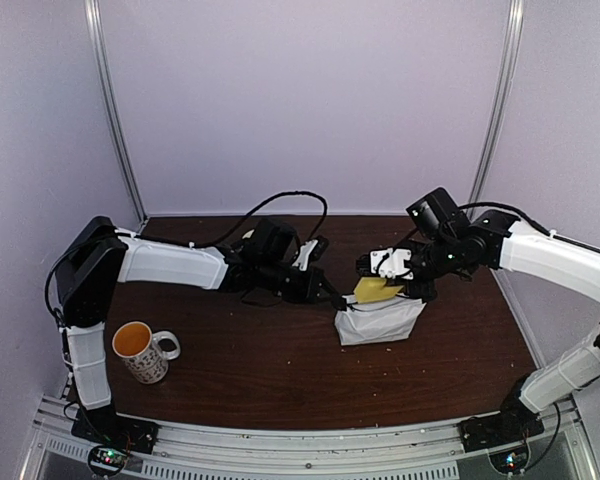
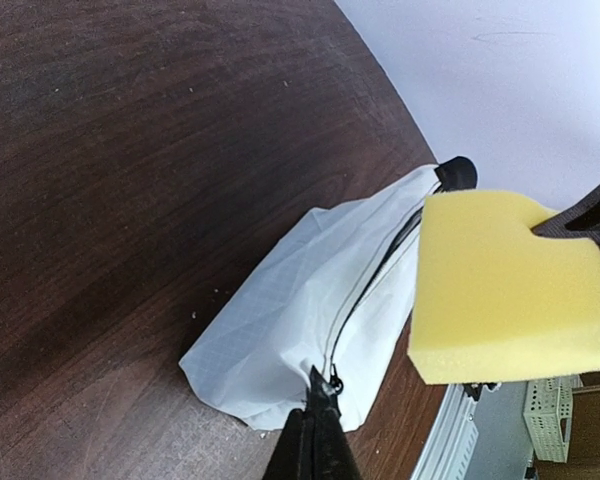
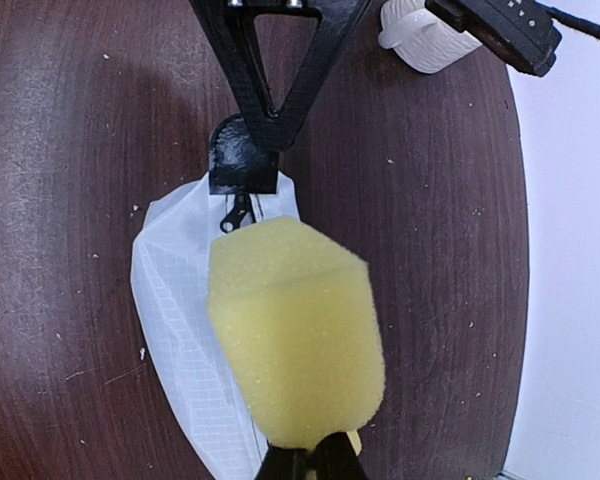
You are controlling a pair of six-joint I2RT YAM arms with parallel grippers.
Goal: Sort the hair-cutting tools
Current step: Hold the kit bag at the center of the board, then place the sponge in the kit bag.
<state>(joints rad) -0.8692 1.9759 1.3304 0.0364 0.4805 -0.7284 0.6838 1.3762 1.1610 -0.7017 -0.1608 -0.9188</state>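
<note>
1. Top external view: the left gripper point(image 1: 330, 297) meets one end of the white pouch point(image 1: 382, 322), which lies on the desk point(image 1: 260, 370).
2. Left wrist view: this gripper's fingers point(image 2: 315, 445) are pinched tight on the pouch's edge, right beside the zip pull.
3. The right gripper point(image 1: 400, 288) is clamped on the yellow sponge block point(image 1: 374, 290). The block juts forward from the gripper, over the pouch and clear of the desk. I cannot tell whether it touches the pouch.
4. Right wrist view: the sponge fills the space just ahead of the right gripper. The left gripper sits beyond it, gripping the pouch's far end.
5. I cannot tell where the hair-cutting tools are, as no view shows them.
6. A mug point(image 1: 143, 352) with an orange inside stands well to the left of the left gripper, near that arm's base.
</note>
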